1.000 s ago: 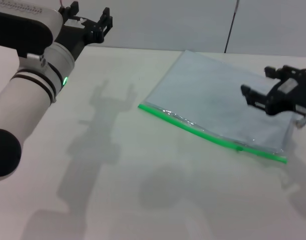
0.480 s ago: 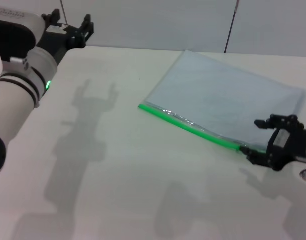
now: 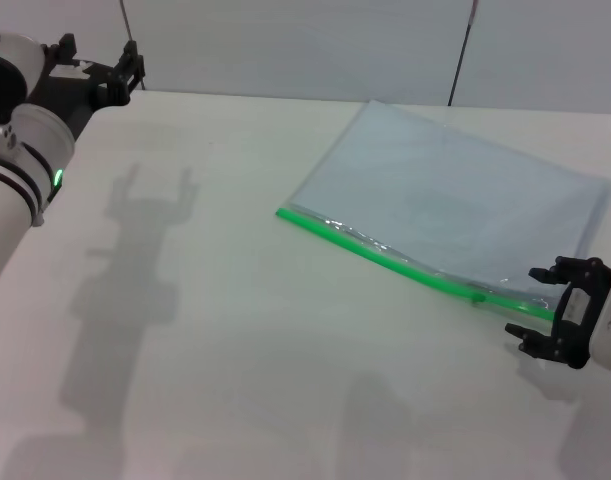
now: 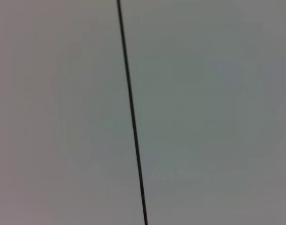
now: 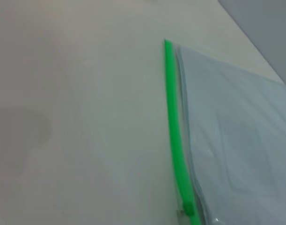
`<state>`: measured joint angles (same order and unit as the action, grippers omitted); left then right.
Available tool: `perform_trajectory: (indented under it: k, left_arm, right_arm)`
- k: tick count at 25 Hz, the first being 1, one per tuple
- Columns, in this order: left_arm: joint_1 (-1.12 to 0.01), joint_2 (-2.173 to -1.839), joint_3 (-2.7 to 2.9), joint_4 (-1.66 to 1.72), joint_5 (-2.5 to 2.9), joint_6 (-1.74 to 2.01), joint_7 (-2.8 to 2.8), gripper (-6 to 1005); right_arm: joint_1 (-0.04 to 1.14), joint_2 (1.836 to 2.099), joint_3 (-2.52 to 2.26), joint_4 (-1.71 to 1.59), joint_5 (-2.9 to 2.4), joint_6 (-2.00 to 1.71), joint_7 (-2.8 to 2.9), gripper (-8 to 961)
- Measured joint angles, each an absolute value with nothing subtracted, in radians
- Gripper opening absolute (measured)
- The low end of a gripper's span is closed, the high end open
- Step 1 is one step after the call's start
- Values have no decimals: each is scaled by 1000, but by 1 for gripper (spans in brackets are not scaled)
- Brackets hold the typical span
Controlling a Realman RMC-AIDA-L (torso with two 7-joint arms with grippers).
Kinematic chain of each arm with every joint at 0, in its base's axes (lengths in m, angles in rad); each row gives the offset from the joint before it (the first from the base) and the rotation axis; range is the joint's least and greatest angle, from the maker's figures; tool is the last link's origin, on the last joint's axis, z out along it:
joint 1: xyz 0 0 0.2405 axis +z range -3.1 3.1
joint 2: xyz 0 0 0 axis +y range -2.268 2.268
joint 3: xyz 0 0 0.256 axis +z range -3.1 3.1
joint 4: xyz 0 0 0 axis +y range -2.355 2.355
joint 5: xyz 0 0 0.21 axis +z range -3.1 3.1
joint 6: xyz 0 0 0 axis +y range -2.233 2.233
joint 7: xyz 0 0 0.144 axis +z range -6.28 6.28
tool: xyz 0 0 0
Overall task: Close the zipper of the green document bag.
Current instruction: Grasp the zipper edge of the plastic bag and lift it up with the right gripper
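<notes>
right gripper [image 3: 543, 315] sits low at the near right of the table [image 3: 235, 330], fingers spread apart w/ nothing between them, just beside the right end of the zipper [image 3: 405, 268]. fingertips point back toward the bag's near right corner; can't tell if they touch it. left gripper [image 3: 97, 68] is up at the far left edge of the table, well apart from the bag, fingers apart and empty too.

bag [image 3: 455, 210] lies flat on the table, right of centre, turned at an angle so its green edge faces the robot and runs from mid-table down to the right. slider [image 3: 476, 296] is a small green nub on the strip, near the right end, close to the right gripper. right wrist view shows the strip [image 5: 176, 136] along the pouch edge [image 5: 241, 145], w/ the slider [image 5: 187, 210] at the frame's edge. left wrist view shows only a grey wall [image 4: 203, 112] and a thin dark line [image 4: 131, 112].
</notes>
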<state>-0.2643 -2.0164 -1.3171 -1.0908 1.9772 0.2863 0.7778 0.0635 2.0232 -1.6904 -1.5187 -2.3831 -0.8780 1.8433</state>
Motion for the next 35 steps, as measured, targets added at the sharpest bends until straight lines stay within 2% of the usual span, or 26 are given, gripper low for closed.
perform_trajectory:
  k: [22, 35]
  left_arm:
    - [-265, -2019, -1350, -1108, 1984, 248, 778, 741]
    - [-272, -2019, -1351, -1108, 1985, 248, 778, 741]
  right_arm:
    - [34, 2029, -1860, -1484, -2721, -649, 2017, 708]
    - [43, 2029, -1878, -1441, -2731, -555, 2041, 709]
